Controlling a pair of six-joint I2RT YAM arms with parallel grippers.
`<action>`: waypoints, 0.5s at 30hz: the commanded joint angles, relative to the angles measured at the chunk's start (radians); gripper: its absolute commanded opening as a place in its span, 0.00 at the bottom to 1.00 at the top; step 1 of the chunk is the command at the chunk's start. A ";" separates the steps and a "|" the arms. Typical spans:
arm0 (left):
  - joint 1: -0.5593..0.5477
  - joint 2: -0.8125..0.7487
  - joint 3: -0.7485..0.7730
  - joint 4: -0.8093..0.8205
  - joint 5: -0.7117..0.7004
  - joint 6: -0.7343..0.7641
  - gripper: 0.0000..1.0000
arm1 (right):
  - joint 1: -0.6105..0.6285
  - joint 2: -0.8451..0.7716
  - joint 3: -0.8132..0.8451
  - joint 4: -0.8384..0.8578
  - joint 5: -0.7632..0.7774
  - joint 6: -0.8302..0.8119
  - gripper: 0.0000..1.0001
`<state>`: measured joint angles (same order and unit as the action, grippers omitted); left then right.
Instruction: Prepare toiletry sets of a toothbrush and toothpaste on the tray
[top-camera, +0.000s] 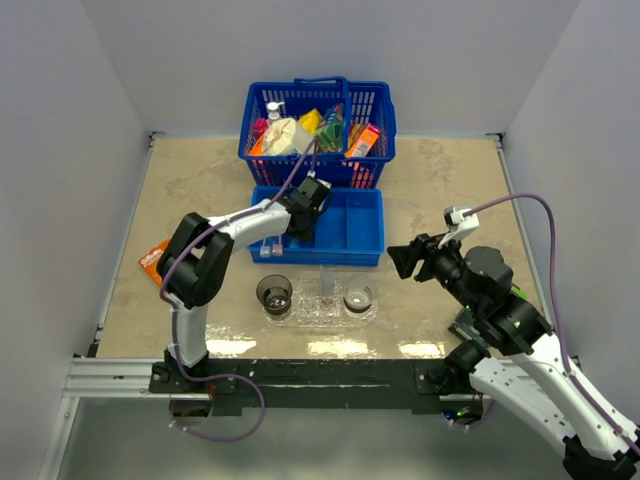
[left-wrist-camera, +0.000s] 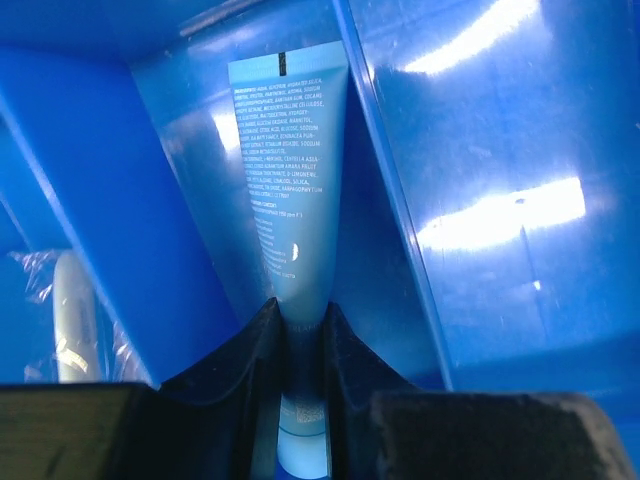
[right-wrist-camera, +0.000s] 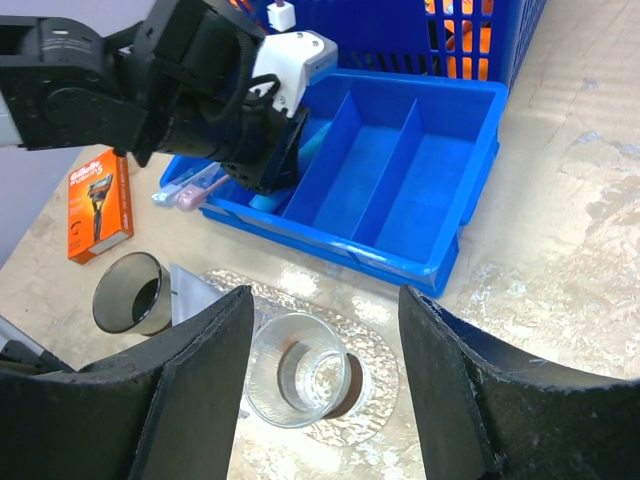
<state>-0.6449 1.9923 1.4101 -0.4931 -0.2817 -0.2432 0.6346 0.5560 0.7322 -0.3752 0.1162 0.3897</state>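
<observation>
Toothpaste tube (left-wrist-camera: 285, 190), centre frame in blue divided bin (left-wrist-camera: 500, 150): light, soft, likely slick; left gripper (left-wrist-camera: 300, 325) clamped across its narrower lower end, right gripper (right-wrist-camera: 325, 300) agape.

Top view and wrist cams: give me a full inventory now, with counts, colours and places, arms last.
basket: one, blue, handled, far edge, full of mixed packets
pump bottle: one, white, in the basket's left corner
bin: one, blue, divided, mid-table
toothpaste: one, pale blue, in the bin
toothbrush: at least one, clear-wrapped, pink end, at the bin's left end
tray: one, clear, bumpy, in front of the bin
cups: two, smoky clear, one at each tray end
razor box: one, orange, left of the bin
table: one, beige
left pincer: black, closed on the toothpaste
right pincer: black, open, near the tray's right end
</observation>
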 joint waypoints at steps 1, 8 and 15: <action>-0.006 -0.156 -0.029 0.073 0.007 0.022 0.02 | -0.001 0.004 0.013 0.016 0.020 -0.003 0.63; -0.006 -0.289 -0.091 0.157 -0.025 0.058 0.00 | -0.001 0.027 0.022 0.019 0.020 -0.003 0.63; -0.006 -0.385 -0.149 0.221 -0.011 0.108 0.00 | -0.001 0.058 0.044 0.016 0.017 0.000 0.63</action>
<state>-0.6483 1.6791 1.3003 -0.3656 -0.2863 -0.1883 0.6346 0.5983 0.7326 -0.3763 0.1173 0.3897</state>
